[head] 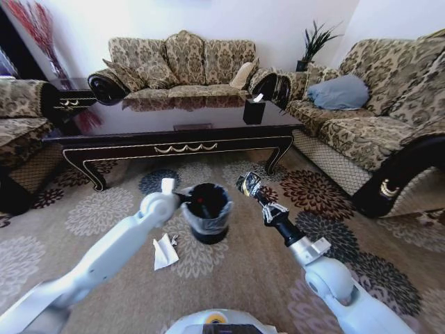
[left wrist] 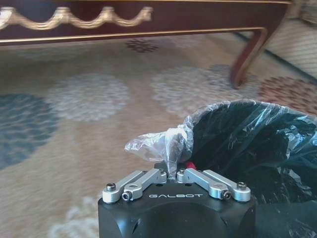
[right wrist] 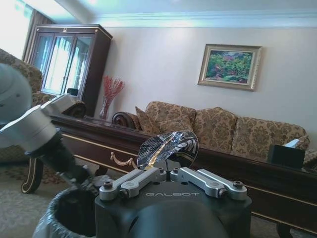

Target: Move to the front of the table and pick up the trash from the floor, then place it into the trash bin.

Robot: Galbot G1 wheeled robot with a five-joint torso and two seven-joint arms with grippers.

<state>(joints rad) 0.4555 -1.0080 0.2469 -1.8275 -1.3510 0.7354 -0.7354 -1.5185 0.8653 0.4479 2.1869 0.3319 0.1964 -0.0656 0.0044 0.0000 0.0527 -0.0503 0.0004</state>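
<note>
**A:** How far along is the robot?

**B:** It is parked before the table (head: 174, 142), and only the right pincer carries litter. The left gripper (left wrist: 171, 174) is pinched shut on the clear plastic liner of the trash bin, right at the rim; the bin's mouth lies just beyond and beside its fingertips.

**A:** And the other arm?

**B:** The right gripper (right wrist: 168, 173) is closed on a crumpled, shiny foil-like scrap (right wrist: 167, 147); the bin sits below and ahead of it, a little apart, with the left arm on its far side.

**A:** So what is left?

**B:** The scrap has not been dropped in yet. A white paper piece (head: 164, 252) lies on the carpet beside the bin, behind and below the left pincer, not yet picked up. Something small lies next to it, possibly more litter, but it is too tiny to tell. Judging from this, the job looks roughly half done.
</note>
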